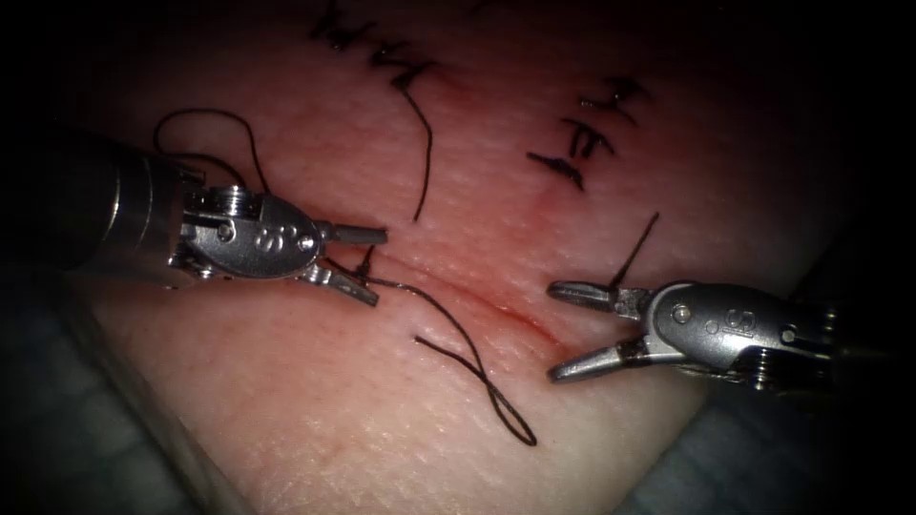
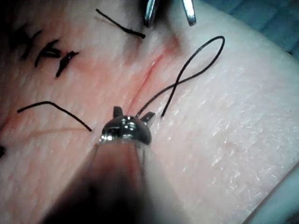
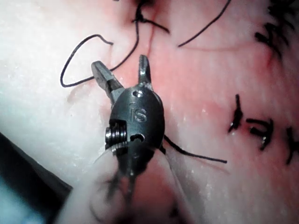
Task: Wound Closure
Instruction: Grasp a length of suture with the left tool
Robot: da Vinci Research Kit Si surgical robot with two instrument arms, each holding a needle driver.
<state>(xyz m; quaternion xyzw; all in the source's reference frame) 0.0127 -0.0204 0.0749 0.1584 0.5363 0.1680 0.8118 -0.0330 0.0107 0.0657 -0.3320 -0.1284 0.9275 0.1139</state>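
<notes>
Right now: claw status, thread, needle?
Left claw open at the cut, thread by its lower jaw. Right claw open, empty. Thread looped loose on tissue. Needle not made out.

**Right tool spread open above the cut, holding nothing**

The right arm's tool (image 3: 122, 70) hangs over the tissue (image 3: 196, 102) with its two jaws apart and nothing between them. Beyond the tips runs the cut (image 3: 150, 39), a thin red line. Dark thread (image 3: 77, 51) loops beside one jaw and leads to the cut. A cut end of thread (image 3: 196, 154) lies beside the tool's body. Earlier stitches (image 3: 257, 126) sit well off from it.
</notes>
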